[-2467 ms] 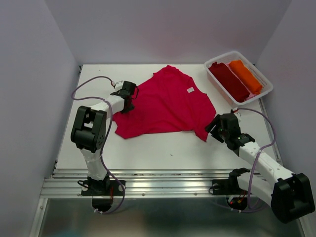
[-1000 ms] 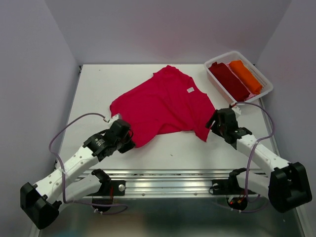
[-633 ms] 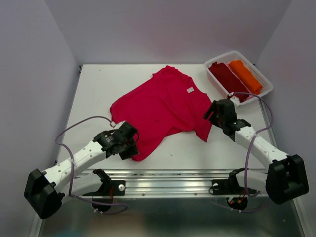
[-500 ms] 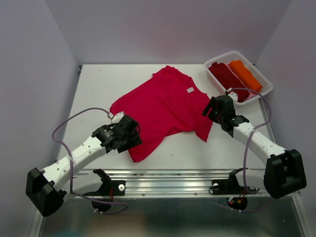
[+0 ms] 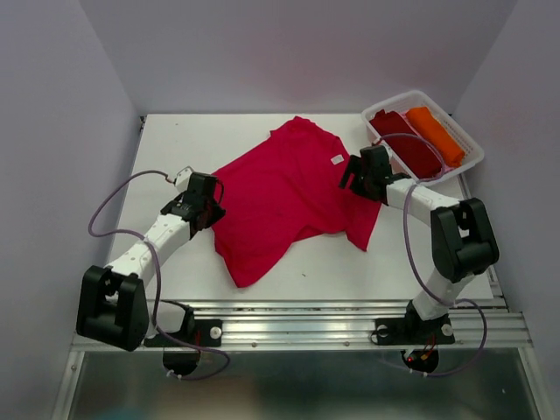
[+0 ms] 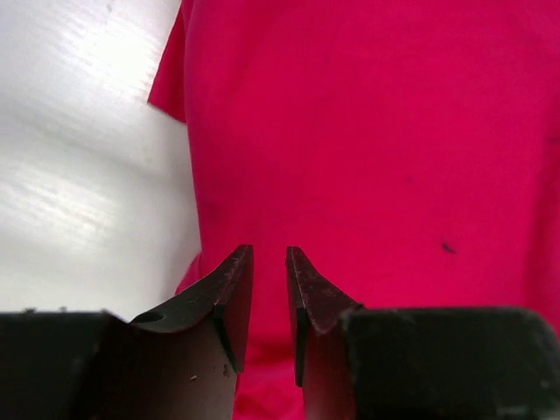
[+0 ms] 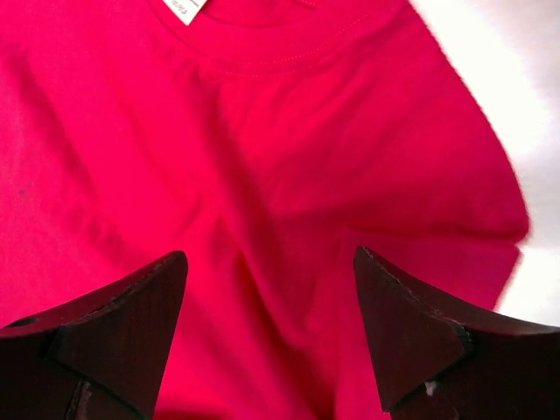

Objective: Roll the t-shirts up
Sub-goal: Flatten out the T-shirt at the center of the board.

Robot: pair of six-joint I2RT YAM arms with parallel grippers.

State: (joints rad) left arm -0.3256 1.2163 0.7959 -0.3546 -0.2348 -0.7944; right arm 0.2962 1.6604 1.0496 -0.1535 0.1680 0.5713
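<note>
A bright crimson t-shirt (image 5: pixel 293 197) lies spread and creased on the white table, its white neck label (image 5: pixel 337 159) facing up. My left gripper (image 5: pixel 213 208) is at the shirt's left edge. In the left wrist view its jaws (image 6: pixel 269 254) stand a narrow gap apart above the red cloth (image 6: pixel 367 131), with nothing between them. My right gripper (image 5: pixel 353 176) is by the collar on the right shoulder. It is wide open (image 7: pixel 271 258) over rumpled cloth (image 7: pixel 262 175) and holds nothing. A dark maroon t-shirt (image 5: pixel 407 144) and an orange t-shirt (image 5: pixel 435 134) lie rolled in the basket.
The white slatted basket (image 5: pixel 468 162) stands at the table's back right corner, close behind my right arm. Bare table (image 5: pixel 166 149) shows left of the shirt and along the front edge (image 5: pixel 306 280). Walls close in the left, right and back sides.
My left gripper pulled the shirt's lower left corner toward the front, let go, then moved back to the left edge with narrowed jaws. My right gripper travelled from the sleeve up to the collar.
</note>
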